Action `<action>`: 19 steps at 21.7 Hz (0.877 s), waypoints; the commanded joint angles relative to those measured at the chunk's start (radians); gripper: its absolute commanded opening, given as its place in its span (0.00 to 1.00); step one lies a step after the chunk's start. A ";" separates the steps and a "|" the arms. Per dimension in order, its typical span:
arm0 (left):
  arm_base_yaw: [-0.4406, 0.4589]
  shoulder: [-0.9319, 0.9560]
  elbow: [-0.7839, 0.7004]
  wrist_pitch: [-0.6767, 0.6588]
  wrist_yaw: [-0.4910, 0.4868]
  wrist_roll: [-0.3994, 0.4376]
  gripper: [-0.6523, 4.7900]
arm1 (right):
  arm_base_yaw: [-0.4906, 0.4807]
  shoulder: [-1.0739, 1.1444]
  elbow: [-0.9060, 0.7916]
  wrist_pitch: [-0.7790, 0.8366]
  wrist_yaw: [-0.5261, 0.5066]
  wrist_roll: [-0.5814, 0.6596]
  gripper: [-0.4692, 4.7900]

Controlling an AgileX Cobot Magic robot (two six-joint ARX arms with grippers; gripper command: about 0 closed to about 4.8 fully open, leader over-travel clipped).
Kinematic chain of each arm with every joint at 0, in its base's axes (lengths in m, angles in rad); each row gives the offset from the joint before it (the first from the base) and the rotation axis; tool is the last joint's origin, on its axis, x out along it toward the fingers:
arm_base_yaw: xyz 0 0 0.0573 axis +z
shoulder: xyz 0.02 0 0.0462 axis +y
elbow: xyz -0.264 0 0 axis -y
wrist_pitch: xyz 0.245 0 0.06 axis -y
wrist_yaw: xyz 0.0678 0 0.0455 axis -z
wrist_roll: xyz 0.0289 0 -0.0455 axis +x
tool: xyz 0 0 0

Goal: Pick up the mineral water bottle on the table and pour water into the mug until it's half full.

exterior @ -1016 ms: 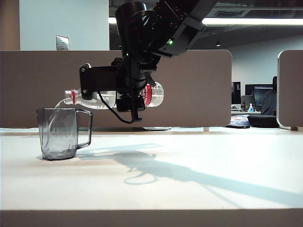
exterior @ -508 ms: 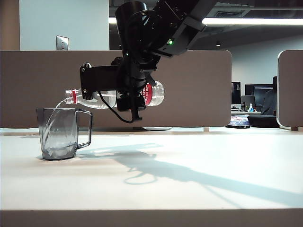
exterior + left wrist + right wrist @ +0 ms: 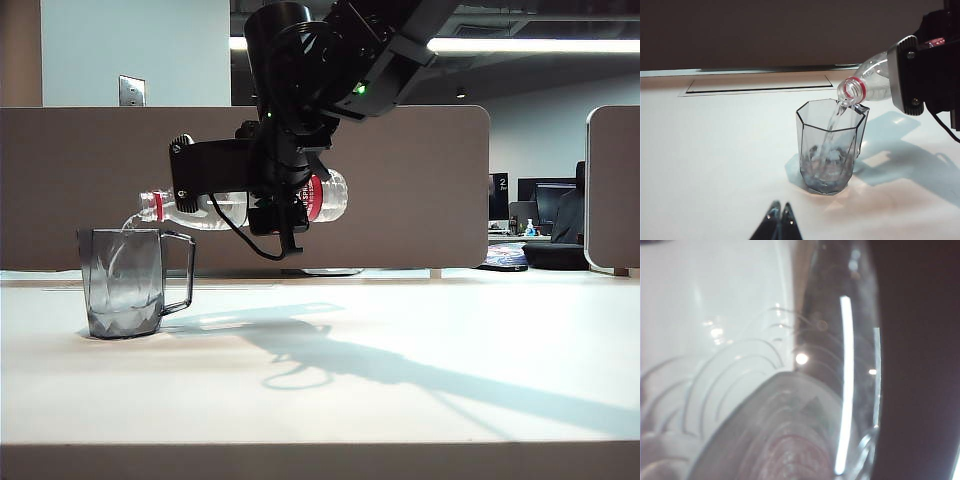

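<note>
The mineral water bottle (image 3: 195, 208) lies nearly level in the air, its open mouth just over the rim of the mug (image 3: 125, 283). My right gripper (image 3: 272, 200) is shut on the bottle's middle, next to its red label. A thin stream of water (image 3: 832, 122) runs from the mouth into the mug (image 3: 830, 150), which stands upright on the table (image 3: 400, 400) with a shallow pool at its bottom. In the right wrist view the bottle (image 3: 790, 430) fills the picture and hides the jaws. My left gripper (image 3: 780, 207) hangs shut and empty, short of the mug on its near side.
A brown partition (image 3: 430, 180) runs along the back of the table. A flat rectangular hatch (image 3: 760, 85) is set into the tabletop behind the mug. The arm's shadow lies across the table to the right of the mug.
The stream keeps running into the mug. The bottle and the right arm hold almost still, and the left gripper has not moved.
</note>
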 commanded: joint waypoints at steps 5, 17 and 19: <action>0.001 0.000 0.003 0.006 0.004 0.000 0.11 | -0.003 -0.015 0.008 0.055 0.024 -0.009 0.60; 0.001 0.000 0.003 0.006 0.004 0.000 0.11 | -0.004 -0.015 0.008 0.055 0.026 -0.024 0.60; 0.001 0.000 0.003 0.006 0.004 0.000 0.11 | -0.004 -0.015 0.008 0.055 0.026 -0.024 0.60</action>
